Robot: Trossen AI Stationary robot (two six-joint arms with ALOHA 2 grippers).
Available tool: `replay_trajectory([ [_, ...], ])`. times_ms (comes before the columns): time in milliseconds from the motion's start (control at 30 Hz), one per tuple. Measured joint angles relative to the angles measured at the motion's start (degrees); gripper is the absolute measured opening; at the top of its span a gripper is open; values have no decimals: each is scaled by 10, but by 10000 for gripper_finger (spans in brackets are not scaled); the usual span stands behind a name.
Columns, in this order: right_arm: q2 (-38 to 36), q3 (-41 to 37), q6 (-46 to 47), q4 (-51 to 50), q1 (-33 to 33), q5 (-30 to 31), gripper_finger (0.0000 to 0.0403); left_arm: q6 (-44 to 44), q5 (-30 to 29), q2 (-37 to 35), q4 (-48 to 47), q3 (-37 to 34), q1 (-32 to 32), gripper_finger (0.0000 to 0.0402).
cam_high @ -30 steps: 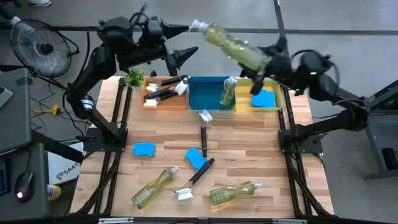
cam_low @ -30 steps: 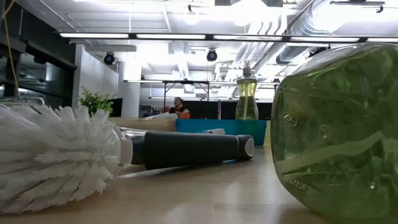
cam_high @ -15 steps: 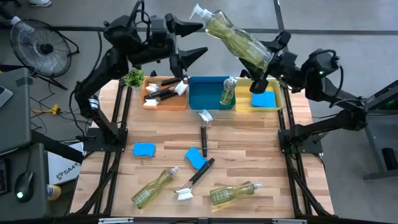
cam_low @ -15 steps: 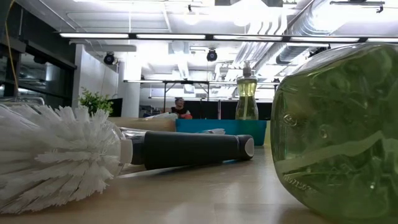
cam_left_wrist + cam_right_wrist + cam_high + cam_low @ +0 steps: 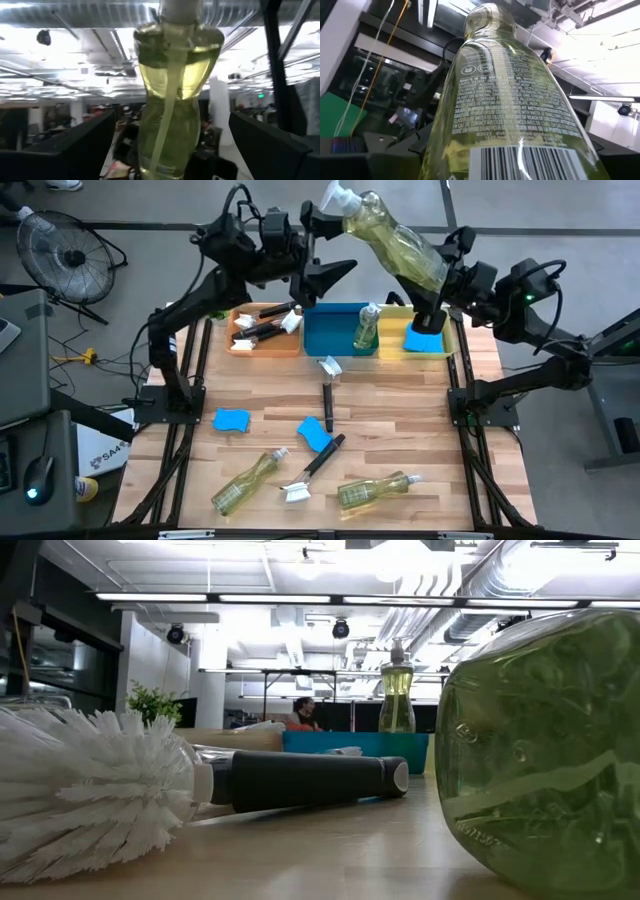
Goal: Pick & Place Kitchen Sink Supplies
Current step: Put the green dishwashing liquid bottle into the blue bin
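My right gripper (image 5: 432, 292) is shut on a clear bottle of yellow-green liquid (image 5: 392, 242), held high over the bins at the table's far edge; its white pump head (image 5: 338, 196) points up and left. My left gripper (image 5: 322, 246) is open beside the pump end. In the left wrist view the bottle (image 5: 175, 95) stands between its spread fingers, apart from them. Two more bottles (image 5: 248, 480) (image 5: 375, 490), two blue sponges (image 5: 231, 420) (image 5: 313, 434) and two brushes (image 5: 327, 388) (image 5: 315, 468) lie on the table. My right gripper holds the bottle by its lower body near the base (image 5: 428, 278), pinched between the two fingers. The bottle is lifted clear and slants up and away from the fingers, pump end highest. In the right wrist view its labelled side (image 5: 515, 125) runs away from the camera.
Three bins stand in a row at the far edge: an orange one (image 5: 240, 342) with brushes, a blue one (image 5: 325, 338) with an upright bottle (image 5: 367, 327), a yellow one (image 5: 447, 350) with a sponge (image 5: 425, 340). A potted plant (image 5: 214, 305) stands left of them. A person shows far behind the table.
My right gripper has risen and tipped the bottle more upright, so the pump end has swung up. My left gripper has moved toward the table's right, closing in on the bottle's pump end, still open.
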Motion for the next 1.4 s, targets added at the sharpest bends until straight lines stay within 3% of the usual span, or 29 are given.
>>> replay_trajectory([
  [567, 36, 0, 31, -33, 0, -12, 262, -33, 23, 17, 64, 0, 0, 370],
  [667, 35, 0, 30, -29, 0, -6, 262, -38, 22, 17, 64, 0, 0, 334],
  [900, 34, 0, 33, -35, 0, -2, 262, -37, -5, 17, 66, 0, 0, 201],
  [1400, 34, 0, 34, -50, 1, 16, 262, -33, 4, 17, 55, 0, 0, 201],
])
